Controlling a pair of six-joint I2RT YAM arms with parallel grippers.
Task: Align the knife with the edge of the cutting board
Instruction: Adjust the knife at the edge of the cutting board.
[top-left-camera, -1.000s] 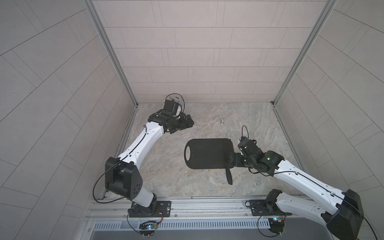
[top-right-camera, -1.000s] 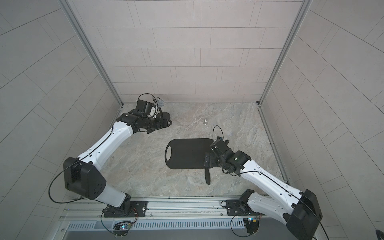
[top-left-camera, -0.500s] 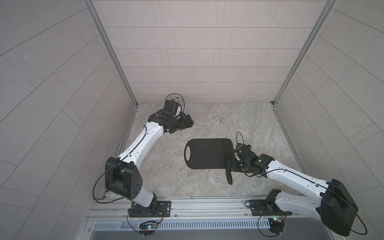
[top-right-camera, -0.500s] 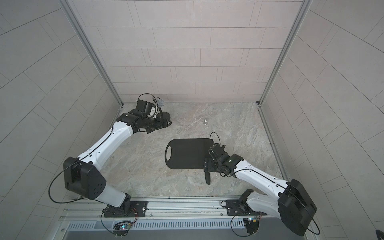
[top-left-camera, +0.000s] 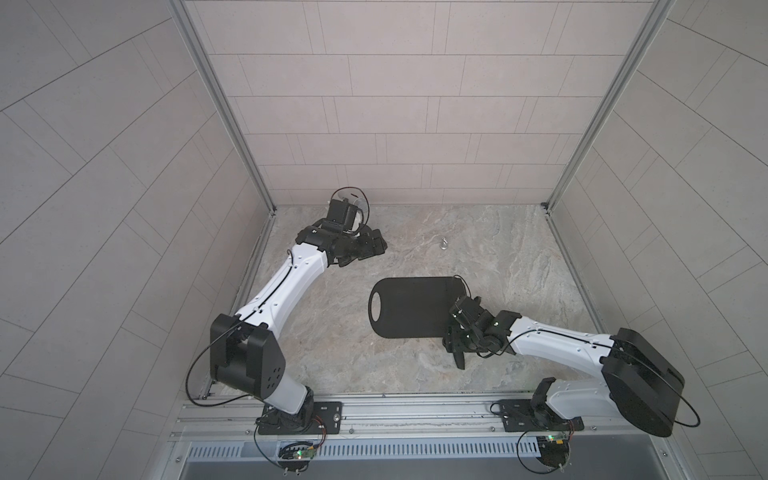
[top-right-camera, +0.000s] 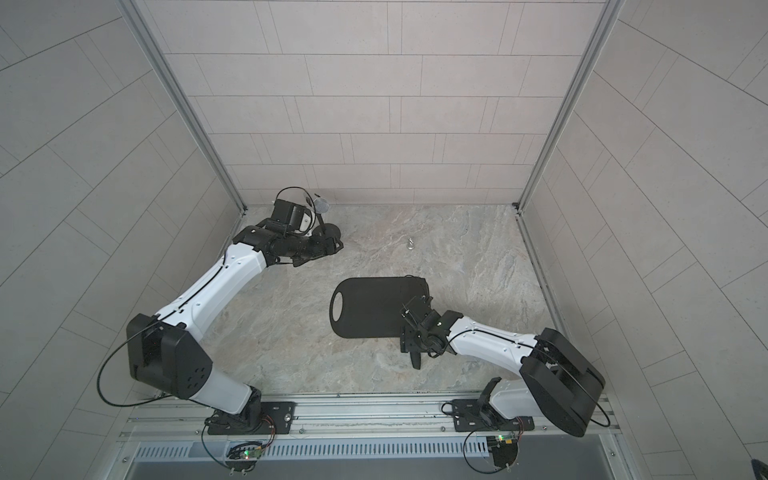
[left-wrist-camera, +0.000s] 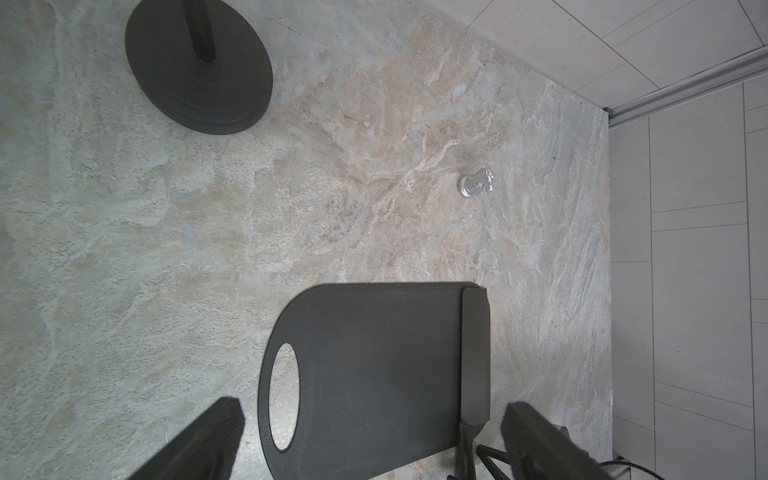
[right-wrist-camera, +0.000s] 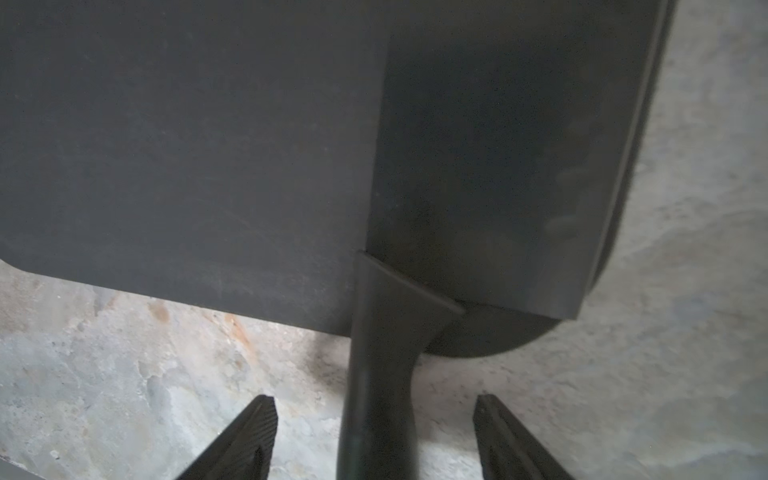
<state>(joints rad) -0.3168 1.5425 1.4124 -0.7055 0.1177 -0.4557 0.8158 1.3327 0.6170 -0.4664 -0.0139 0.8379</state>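
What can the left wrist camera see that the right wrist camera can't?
Only the left wrist view shows the round black stand base, a small silver metal piece, the oval handle hole and the open left tool. Only the right wrist view shows the open right tool straddling the handle of the knife, not touching it. Both show the cutting board, the knife blade lying along its end edge, and the stone table.

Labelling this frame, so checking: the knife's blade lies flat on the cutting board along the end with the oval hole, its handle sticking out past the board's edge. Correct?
Not quite. The knife lies along the end opposite the oval hole, as the left wrist view shows. Its blade is flat on the cutting board, handle sticking out past the edge.
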